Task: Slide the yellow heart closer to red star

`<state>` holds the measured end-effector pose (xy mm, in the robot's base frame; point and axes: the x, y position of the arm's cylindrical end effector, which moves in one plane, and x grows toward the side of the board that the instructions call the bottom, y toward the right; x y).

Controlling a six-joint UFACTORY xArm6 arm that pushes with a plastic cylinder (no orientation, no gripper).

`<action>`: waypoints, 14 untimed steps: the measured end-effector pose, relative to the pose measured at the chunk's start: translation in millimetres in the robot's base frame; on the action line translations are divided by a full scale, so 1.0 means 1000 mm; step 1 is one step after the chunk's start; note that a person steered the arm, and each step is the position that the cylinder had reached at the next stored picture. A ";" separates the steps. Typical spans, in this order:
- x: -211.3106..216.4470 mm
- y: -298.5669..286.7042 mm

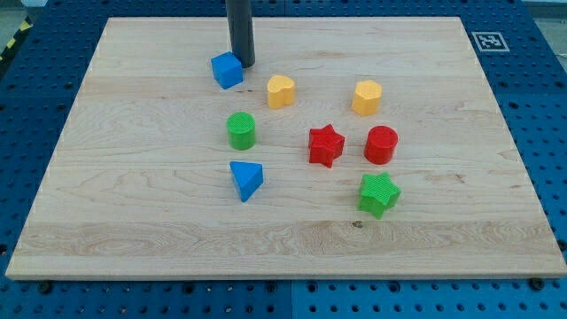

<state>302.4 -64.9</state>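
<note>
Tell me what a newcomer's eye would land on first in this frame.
The dark rod comes down at the view's top, my tip right beside the blue cube. Next, the red star and red cylinder at centre, with the yellow heart up-left of the star, apart from it.

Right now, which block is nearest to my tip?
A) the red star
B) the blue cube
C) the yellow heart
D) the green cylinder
B: my tip stands just at the view's right of the blue cube, almost touching it; the yellow heart lies farther toward the view's right.
</note>
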 end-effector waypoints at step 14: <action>0.045 0.057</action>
<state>347.5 -7.8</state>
